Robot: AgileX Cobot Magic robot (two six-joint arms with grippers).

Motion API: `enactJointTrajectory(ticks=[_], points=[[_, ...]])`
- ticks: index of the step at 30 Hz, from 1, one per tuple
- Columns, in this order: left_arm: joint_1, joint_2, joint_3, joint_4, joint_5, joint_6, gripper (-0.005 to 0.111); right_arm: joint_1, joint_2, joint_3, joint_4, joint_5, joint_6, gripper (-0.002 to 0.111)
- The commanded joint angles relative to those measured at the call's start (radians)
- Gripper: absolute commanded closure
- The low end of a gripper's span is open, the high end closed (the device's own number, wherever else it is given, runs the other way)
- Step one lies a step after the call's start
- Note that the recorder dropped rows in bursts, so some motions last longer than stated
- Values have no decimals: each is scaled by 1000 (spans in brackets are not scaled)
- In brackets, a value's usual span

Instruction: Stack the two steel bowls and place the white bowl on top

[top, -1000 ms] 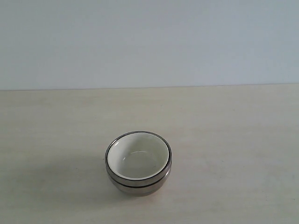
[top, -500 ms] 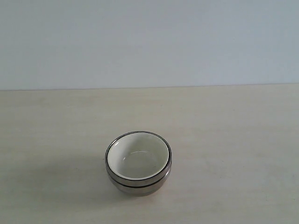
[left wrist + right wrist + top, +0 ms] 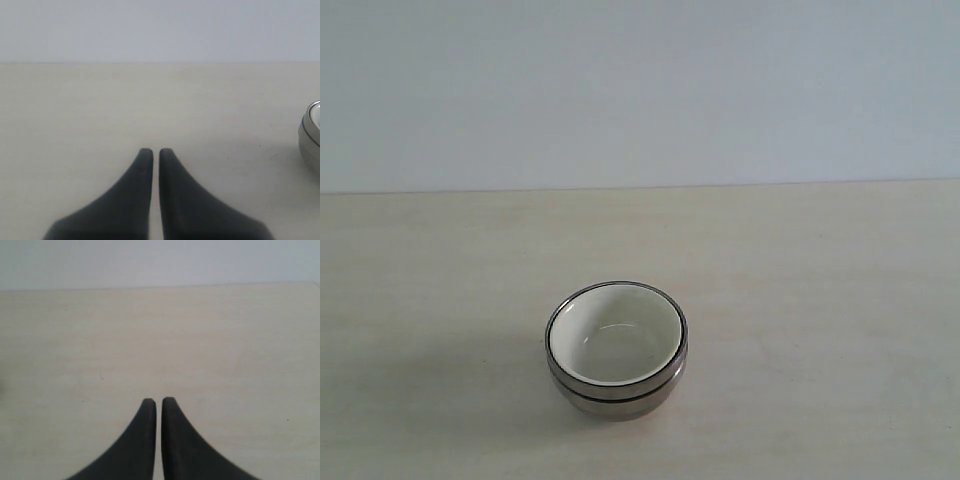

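1. The steel bowls (image 3: pixel 618 400) sit nested on the surface (image 3: pixel 820 300), with the white bowl (image 3: pixel 615 340) resting inside the upper one.
2. The left tool (image 3: pixel 151 152) and right tool (image 3: pixel 159 402) are each pressed together, pinching nothing, away from the stack.
3. The stacking looks complete. The next move likely calls only for keeping both arms clear.

The cream-white ceramic bowl (image 3: pixel 615 340) shows only its interior and rim. Its outer wall is hidden inside the two nested, shiny round steel bowls (image 3: pixel 617 392), and the upper one is visible only as a narrow band. In the left wrist view the picture edge crops most of the steel bowls (image 3: pixel 311 137), and the left gripper (image 3: pixel 151 151) is cropped behind its dark fingers.
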Motion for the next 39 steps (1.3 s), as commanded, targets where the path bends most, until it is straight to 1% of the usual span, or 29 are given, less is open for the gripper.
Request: enactJointTrajectory(ticks=[1, 39], points=[[3, -7, 4, -8, -2, -9, 103, 8, -6, 0, 0, 12, 0, 108], [3, -7, 4, -8, -2, -9, 103, -3, -6, 0, 10, 17, 18, 108]])
